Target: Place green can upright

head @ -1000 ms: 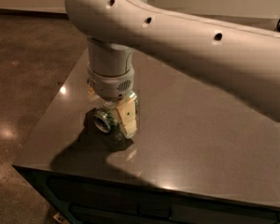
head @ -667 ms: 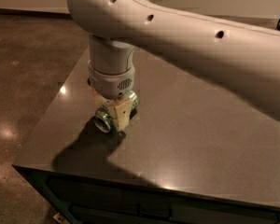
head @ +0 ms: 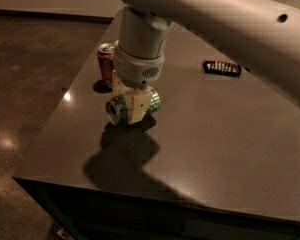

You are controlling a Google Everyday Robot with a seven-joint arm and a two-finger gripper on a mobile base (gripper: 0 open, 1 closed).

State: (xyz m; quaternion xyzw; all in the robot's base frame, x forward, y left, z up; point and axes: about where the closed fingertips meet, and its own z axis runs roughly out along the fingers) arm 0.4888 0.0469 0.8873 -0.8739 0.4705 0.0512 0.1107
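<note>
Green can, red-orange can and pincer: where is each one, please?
green can (head: 119,108): camera view, green body near its silver end.
red-orange can (head: 106,68): camera view, its side wall.
pincer (head: 132,112): camera view, midway between fingertips, clamped on the green can.

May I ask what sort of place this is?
Probably an office break area or lab: dark countertop, polished concrete floor, upright red-orange can, and the gripper holding the green can sideways above it.

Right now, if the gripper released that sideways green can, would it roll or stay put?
Held on its side in the shut gripper, the green can would likely roll across the glossy table if released. Its round, smooth wall may slip in the grip when turned. Stood on an end, like the red-orange can nearby, it should stay put.
</note>
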